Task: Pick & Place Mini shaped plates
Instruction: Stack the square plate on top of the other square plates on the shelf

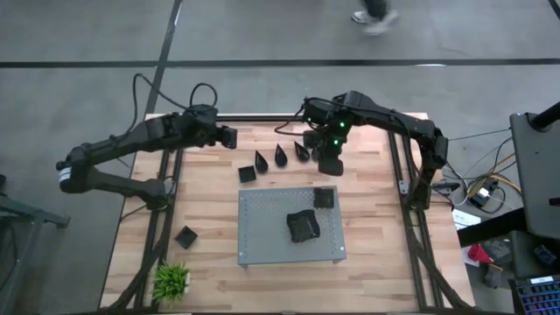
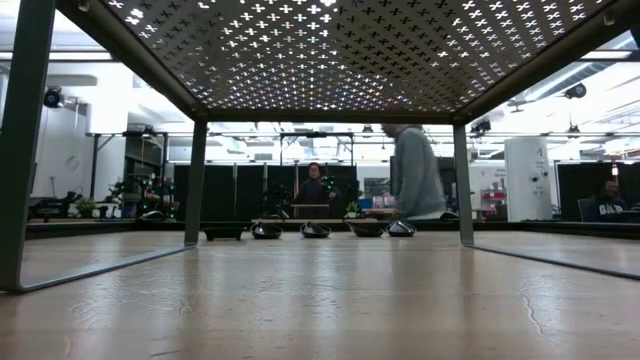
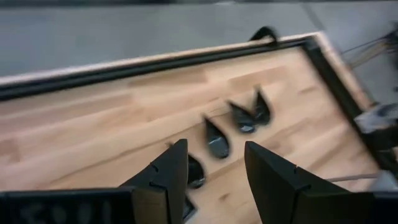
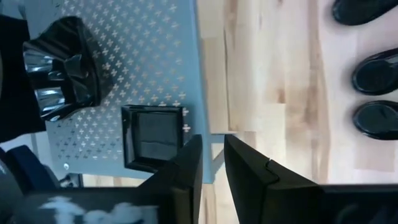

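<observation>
On the wooden table (image 1: 210, 245) you see the work only partly done. Going from the left: one square plate (image 1: 185, 236) lies alone at about 8 o'clock from the table's middle, near the small plant (image 1: 171, 280), and it is not yet moved. The left gripper (image 1: 229, 136) is moving at about 11 o'clock, near the far edge; in its wrist view the fingers (image 3: 171, 171) stand apart and hold nothing.

Next comes a row at 12 o'clock, beyond the grey board (image 1: 254, 249): another square plate (image 1: 247, 174), then four teardrop plates (image 1: 280, 157). They rest on the wood, so I judge they are waiting for their turn.

On the board you have two things already: a square plate on the board (image 1: 324, 198) near its far right corner, and a crumpled black piece (image 1: 303, 225) in the middle. What this piece is, I cannot tell.

The right gripper (image 1: 330, 164) hangs just beyond the board's far edge, at about 1 o'clock. In its wrist view the fingers (image 4: 186, 171) are close together with a narrow gap, and nothing is between them.

So at least six plates are left, I think.
</observation>
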Controlling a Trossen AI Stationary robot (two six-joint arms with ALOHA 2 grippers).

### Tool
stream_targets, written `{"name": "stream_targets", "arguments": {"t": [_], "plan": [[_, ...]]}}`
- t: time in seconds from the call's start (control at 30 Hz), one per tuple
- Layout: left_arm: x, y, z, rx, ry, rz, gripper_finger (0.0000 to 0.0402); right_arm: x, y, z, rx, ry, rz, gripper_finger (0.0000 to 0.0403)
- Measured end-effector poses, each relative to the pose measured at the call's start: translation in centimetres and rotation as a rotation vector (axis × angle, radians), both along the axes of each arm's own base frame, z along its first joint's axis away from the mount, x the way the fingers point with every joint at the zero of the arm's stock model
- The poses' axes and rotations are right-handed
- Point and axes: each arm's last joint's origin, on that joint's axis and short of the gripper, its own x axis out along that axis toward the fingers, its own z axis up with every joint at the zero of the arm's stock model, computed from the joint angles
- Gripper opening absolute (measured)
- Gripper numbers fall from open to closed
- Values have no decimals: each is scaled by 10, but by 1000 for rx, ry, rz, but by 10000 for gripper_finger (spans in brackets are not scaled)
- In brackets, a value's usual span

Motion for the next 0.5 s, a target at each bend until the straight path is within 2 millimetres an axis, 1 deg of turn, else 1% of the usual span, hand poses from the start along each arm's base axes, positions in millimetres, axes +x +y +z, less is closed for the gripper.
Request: {"name": "stream_targets", "arguments": {"t": [0.1,0.23,0.43,0.5], "plan": [[0,4,-15,-44,40,12,150,-2,-7,0,0,-1,-21,60],[1,7,-43,-155,65,39,149,-4,-13,0,-1,-1,-39,60],[-1,5,-84,-288,86,82,149,-4,-14,0,0,-1,-42,68],[0,5,-97,-310,58,85,149,-4,-14,0,-1,-3,-42,71]]}}
